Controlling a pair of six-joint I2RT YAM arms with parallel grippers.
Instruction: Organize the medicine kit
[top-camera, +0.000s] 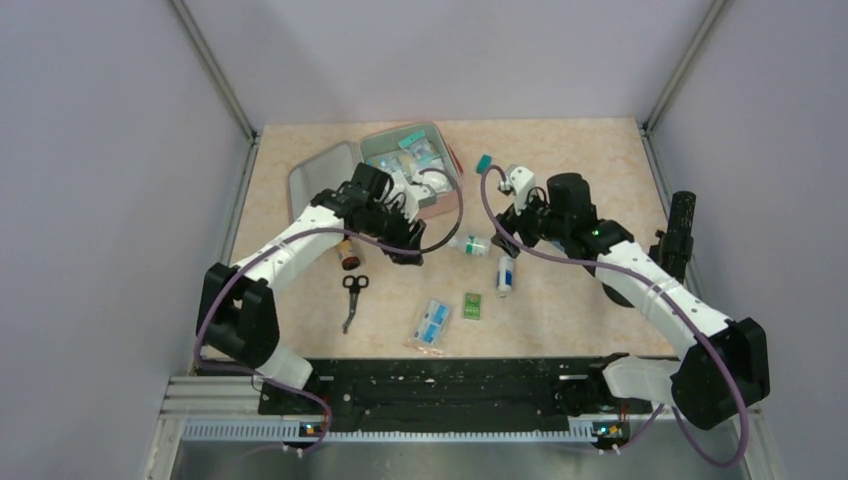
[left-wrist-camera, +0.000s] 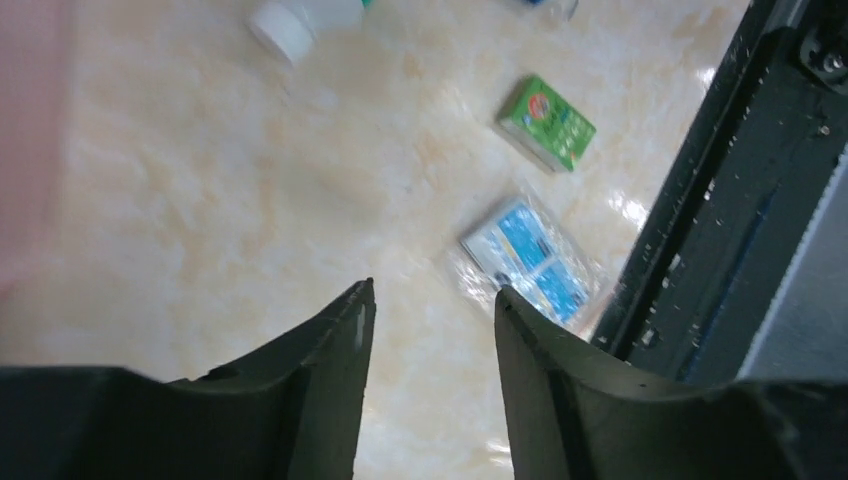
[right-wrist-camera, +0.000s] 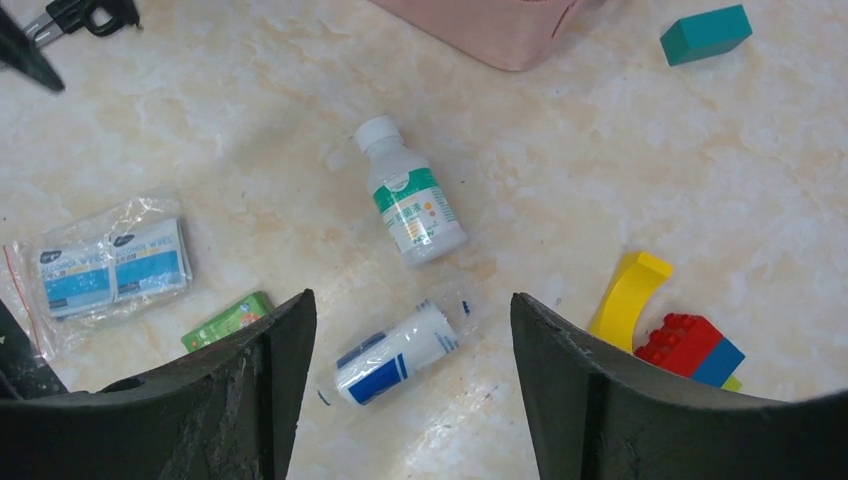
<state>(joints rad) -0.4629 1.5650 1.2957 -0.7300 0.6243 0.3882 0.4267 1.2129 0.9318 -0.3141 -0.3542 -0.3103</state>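
Medicine kit (top-camera: 320, 178) half-packed: open right tool (right-wrist-camera: 410, 300) over blue-label bottle (right-wrist-camera: 395, 355) needs lowering, closing; left tool (left-wrist-camera: 435, 290) open, empty.

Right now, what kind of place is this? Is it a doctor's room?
Probably a robot test booth, not a clinic: plain grey walls box in a small table, the left arm and right arm are bolted at its near edge, and toy blocks lie near a medicine bottle.

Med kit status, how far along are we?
Done: a few packets lie in the open medicine kit. In hand: nothing; left tool and right tool both open, empty. Left on the table: green-label bottle, blue-label bottle, sachet pack, green box, scissors, brown bottle.
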